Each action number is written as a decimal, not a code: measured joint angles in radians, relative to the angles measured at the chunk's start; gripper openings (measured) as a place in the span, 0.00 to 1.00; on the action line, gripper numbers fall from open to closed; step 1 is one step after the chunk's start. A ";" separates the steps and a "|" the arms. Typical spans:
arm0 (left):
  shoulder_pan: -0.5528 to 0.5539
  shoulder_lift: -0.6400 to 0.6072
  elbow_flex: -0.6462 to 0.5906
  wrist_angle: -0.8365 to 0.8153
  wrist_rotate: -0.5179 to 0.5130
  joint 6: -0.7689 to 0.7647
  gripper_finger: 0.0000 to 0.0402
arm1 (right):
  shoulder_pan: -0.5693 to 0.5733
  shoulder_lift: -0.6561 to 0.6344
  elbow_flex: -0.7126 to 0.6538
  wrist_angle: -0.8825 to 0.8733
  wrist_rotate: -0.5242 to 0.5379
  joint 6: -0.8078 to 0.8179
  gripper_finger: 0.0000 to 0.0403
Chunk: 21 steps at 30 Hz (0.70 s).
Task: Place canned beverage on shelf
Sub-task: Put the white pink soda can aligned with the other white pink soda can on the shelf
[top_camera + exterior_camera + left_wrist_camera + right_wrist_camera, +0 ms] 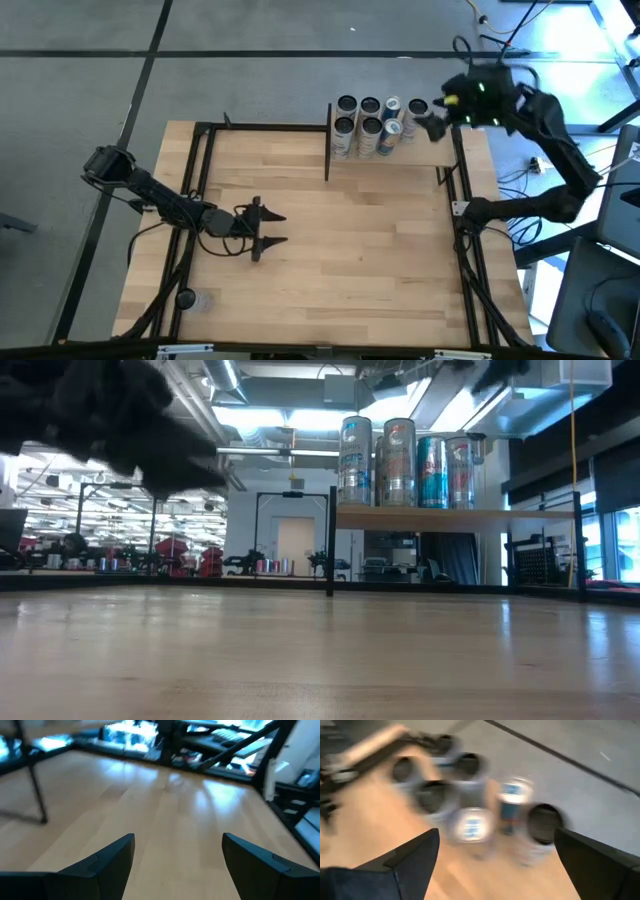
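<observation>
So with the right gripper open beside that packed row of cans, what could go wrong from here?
1. The right gripper hangs open close to the end can; a sideways pull-out might clip it.
2. The cans stand tightly grouped on the shelf, so one knocked can could topple its neighbours.
3. The end can sits near the shelf's edge and may fall off.

Bright, cool ceiling light fills the room beyond the table (330, 250), with glare along its right edge. The right wrist view is heavily motion-blurred; cans (470, 827) smear. The low view's near tabletop is soft.
</observation>
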<state>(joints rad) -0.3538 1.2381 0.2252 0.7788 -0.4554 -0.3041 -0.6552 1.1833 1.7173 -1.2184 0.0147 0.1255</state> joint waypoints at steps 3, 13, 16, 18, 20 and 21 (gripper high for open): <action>0.000 -0.007 0.078 -0.053 0.046 0.063 0.71 | 0.166 -0.074 -0.076 0.088 0.014 0.015 0.93; -0.041 0.021 0.609 -0.990 -0.006 -0.086 0.69 | 0.586 -0.278 -0.586 0.637 0.080 -0.038 0.93; -0.091 0.036 0.744 -1.215 -0.029 -0.271 0.69 | 0.684 -0.294 -0.718 0.798 0.080 -0.105 0.93; -0.125 0.062 0.818 -1.362 -0.033 -0.427 0.69 | 0.747 -0.291 -0.793 0.900 0.080 -0.147 0.93; -0.164 0.090 0.879 -1.503 -0.025 -0.585 0.69 | 0.804 -0.281 -0.857 0.993 0.079 -0.188 0.93; -0.184 0.103 0.906 -1.566 -0.010 -0.671 0.69 | 0.829 -0.274 -0.885 1.052 0.079 -0.209 0.93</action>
<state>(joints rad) -0.5376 1.3413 1.1315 -0.7870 -0.4651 -0.9750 0.1738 0.9093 0.8322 -0.1665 0.0940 -0.0834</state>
